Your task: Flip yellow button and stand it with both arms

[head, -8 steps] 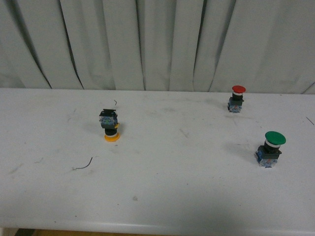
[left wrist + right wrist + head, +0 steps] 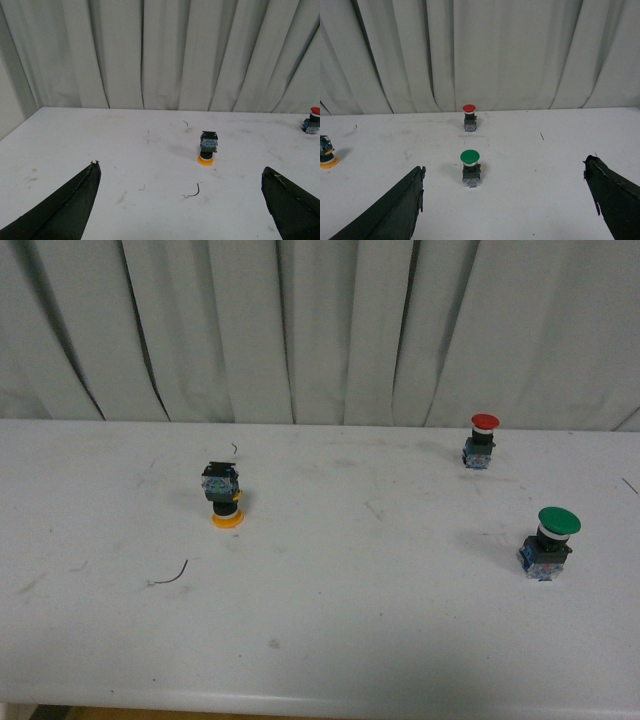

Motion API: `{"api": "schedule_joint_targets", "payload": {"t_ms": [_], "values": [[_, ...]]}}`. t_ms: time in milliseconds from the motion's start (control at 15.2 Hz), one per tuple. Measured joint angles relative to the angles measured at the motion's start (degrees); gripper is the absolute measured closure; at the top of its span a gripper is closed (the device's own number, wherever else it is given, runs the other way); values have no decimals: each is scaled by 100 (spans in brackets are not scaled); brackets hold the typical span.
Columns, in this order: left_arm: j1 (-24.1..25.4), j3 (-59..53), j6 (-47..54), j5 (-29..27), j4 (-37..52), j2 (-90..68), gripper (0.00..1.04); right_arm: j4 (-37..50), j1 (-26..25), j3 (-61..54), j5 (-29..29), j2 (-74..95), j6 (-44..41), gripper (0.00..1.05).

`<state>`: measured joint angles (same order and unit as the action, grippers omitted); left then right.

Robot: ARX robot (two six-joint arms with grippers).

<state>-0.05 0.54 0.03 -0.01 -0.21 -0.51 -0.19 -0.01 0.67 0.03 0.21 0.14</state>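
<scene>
The yellow button (image 2: 223, 497) stands upside down on the white table (image 2: 330, 640), its yellow cap on the surface and its dark blue-marked block on top. It also shows in the left wrist view (image 2: 207, 148) and at the edge of the right wrist view (image 2: 326, 152). My left gripper (image 2: 182, 172) is open and empty, well short of the button. My right gripper (image 2: 505, 172) is open and empty, with the green button ahead of it. Neither arm shows in the front view.
A red-capped button (image 2: 482, 440) stands upright at the back right, also in the right wrist view (image 2: 469, 117). A larger green-capped button (image 2: 551, 541) stands upright nearer on the right, also in the right wrist view (image 2: 470, 168). A thin curved wire (image 2: 170, 576) lies left of centre. Grey curtain behind.
</scene>
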Motion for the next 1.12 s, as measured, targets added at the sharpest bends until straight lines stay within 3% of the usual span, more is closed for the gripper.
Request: {"api": "schedule_joint_targets", "payload": {"t_ms": [1116], "values": [[0, 0, 0, 0, 0, 0, 7, -2, 0, 0, 0, 0, 0, 6]]}}
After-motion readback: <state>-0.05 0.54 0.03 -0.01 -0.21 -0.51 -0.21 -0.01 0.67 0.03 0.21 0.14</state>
